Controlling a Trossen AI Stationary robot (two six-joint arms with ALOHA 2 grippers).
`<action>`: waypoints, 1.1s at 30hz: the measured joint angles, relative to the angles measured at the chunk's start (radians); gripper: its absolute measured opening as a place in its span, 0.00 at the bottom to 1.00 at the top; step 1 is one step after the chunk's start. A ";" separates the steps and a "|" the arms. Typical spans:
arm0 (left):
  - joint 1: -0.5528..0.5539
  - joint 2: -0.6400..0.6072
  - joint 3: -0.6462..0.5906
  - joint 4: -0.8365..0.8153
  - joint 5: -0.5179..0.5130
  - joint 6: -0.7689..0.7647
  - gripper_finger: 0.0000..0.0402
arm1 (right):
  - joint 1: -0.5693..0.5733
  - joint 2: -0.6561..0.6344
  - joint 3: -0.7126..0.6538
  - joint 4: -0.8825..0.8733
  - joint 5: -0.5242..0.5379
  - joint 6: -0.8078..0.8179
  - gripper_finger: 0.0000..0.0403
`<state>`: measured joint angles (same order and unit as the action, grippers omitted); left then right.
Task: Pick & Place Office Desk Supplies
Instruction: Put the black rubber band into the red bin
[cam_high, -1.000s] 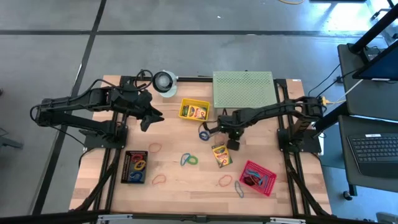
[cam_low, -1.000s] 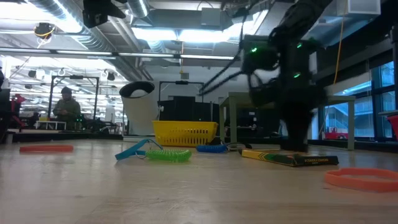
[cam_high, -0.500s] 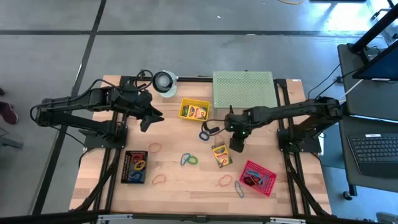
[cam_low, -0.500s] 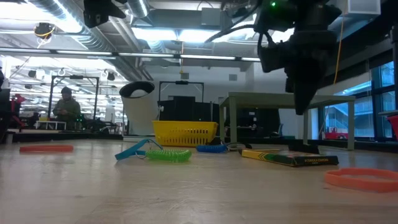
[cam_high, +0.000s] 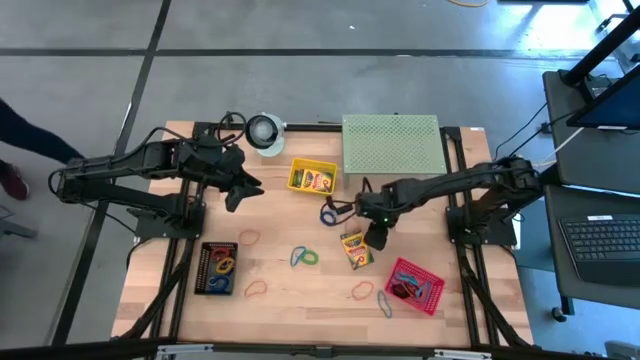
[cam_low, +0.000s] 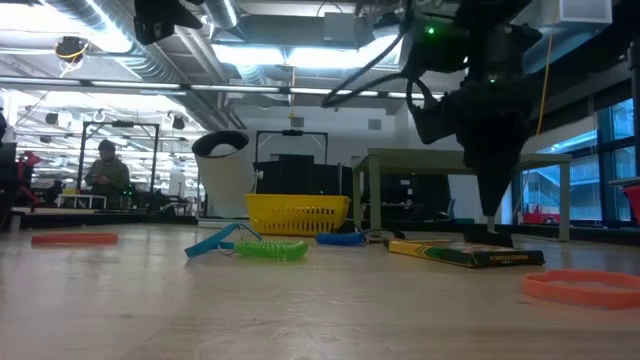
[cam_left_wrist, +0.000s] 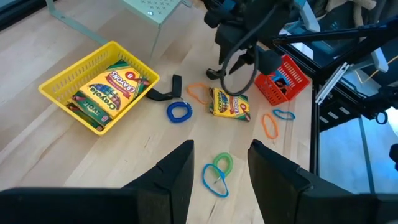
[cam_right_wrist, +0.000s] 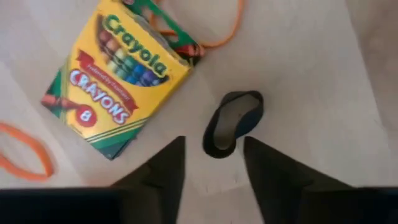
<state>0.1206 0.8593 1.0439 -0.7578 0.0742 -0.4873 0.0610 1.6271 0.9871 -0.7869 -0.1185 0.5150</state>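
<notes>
A yellow-and-green crayon box (cam_right_wrist: 118, 78) lies flat on the table, over an orange rubber band (cam_right_wrist: 217, 34). Beside it lies a small dark clip (cam_right_wrist: 233, 123). My right gripper (cam_right_wrist: 214, 168) hangs open just above the clip, pointing down, clear of the table (cam_low: 490, 205). In the high view it stands right of the box (cam_high: 354, 248). More crayon boxes lie in a yellow basket (cam_high: 312, 178). A blue band (cam_high: 328, 214) and a black clip (cam_left_wrist: 168, 90) lie near it. My left gripper (cam_high: 243, 188) waits open at the far left, raised.
A pale green perforated stand (cam_high: 390, 143) sits at the far edge, with a white-and-grey roll (cam_high: 265, 131) to its left. A red basket (cam_high: 413, 285) is at the near right and a black tray (cam_high: 218, 268) with bands at the near left. Loose bands (cam_high: 303, 257) lie between them.
My right gripper has risen from the table beside the crayon box and has rolled about its own axis. The crayon box and the bands have stayed where they were.
</notes>
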 joint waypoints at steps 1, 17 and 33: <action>0.000 0.000 0.000 0.000 0.000 0.000 0.36 | 0.002 0.006 0.000 -0.001 0.001 0.012 0.46; 0.000 0.000 0.000 0.001 0.016 -0.002 0.36 | 0.013 0.173 0.009 0.025 0.100 0.054 0.47; 0.000 0.000 0.000 0.001 0.018 -0.012 0.36 | 0.027 0.070 -0.002 -0.048 0.063 0.107 0.01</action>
<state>0.1205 0.8593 1.0439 -0.7569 0.0917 -0.4993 0.0875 1.6968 0.9848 -0.8352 -0.0556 0.6219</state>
